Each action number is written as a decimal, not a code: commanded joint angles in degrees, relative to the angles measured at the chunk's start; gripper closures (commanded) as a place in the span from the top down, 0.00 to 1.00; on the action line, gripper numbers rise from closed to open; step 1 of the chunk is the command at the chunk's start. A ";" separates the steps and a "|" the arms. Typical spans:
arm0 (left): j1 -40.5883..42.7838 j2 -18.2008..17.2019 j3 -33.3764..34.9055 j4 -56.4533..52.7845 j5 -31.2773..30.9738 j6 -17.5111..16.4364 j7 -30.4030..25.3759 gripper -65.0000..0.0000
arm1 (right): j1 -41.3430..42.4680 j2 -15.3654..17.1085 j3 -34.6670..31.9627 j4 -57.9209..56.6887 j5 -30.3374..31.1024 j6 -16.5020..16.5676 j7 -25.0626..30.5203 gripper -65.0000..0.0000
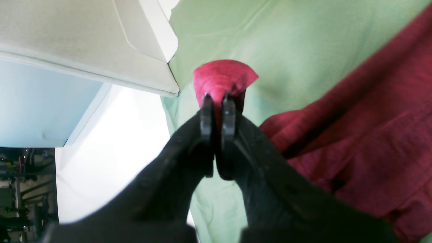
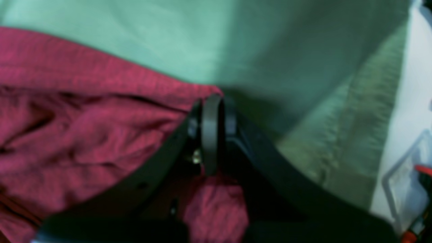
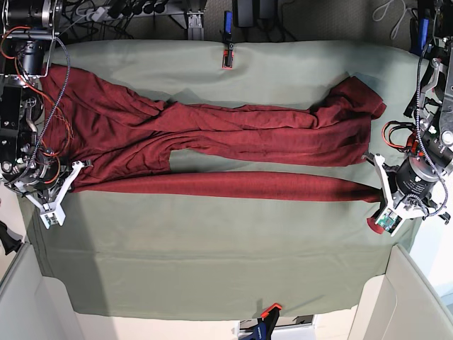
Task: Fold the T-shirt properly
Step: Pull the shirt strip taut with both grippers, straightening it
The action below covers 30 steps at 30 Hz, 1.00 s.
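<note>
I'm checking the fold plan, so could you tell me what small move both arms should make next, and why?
Probably both arms should carry the pinched near edge away from the near side, over the bunched body. The left gripper and right gripper each look shut on the T-shirt, whose near edge is stretched taut between them above the green cloth.

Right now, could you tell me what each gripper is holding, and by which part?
Both hold the T-shirt. The left gripper pinches a corner of its edge. The right gripper clamps another edge at the opposite end of the stretched garment.
</note>
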 commanded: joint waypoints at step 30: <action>10.93 -6.91 -0.79 6.91 2.40 -2.01 1.90 0.00 | -15.91 1.49 5.77 16.02 2.93 0.46 1.53 0.00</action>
